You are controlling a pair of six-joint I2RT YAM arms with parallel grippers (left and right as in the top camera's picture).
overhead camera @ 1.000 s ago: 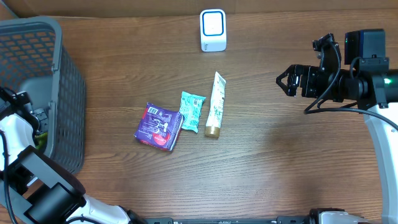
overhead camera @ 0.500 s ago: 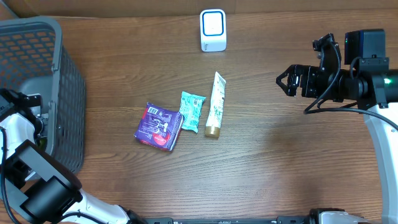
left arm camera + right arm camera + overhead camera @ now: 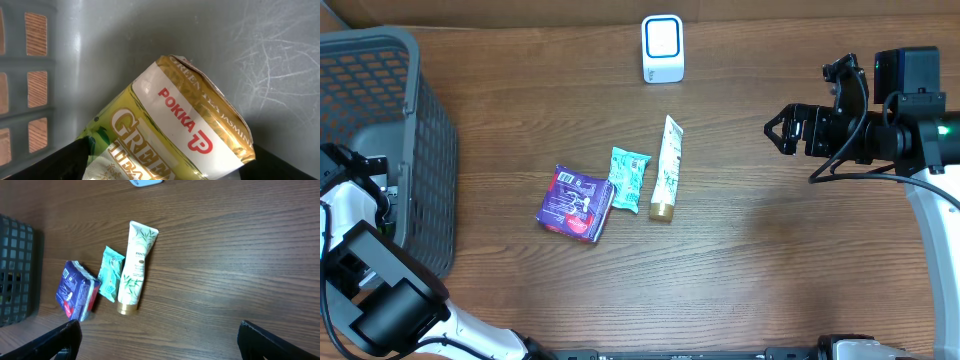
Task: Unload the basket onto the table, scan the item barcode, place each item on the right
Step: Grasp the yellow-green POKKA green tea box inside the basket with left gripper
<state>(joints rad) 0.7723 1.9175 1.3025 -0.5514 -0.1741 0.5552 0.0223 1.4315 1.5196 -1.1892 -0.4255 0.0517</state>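
Your left gripper (image 3: 172, 159) straddles the carton (image 3: 185, 125) in the basket (image 3: 380, 60); you cannot tell whether it grips. Right gripper (image 3: 160, 339) gapes wide, empty.

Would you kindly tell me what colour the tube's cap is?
Gold; the cap shows best in the right wrist view.

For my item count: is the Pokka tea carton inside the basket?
Inside: the Pokka tea carton lies on the basket floor, beside its mesh wall.

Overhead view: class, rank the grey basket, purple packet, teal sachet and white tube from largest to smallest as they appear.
1. grey basket
2. purple packet
3. white tube and teal sachet: too close to rank; the tube is longer, the sachet wider.
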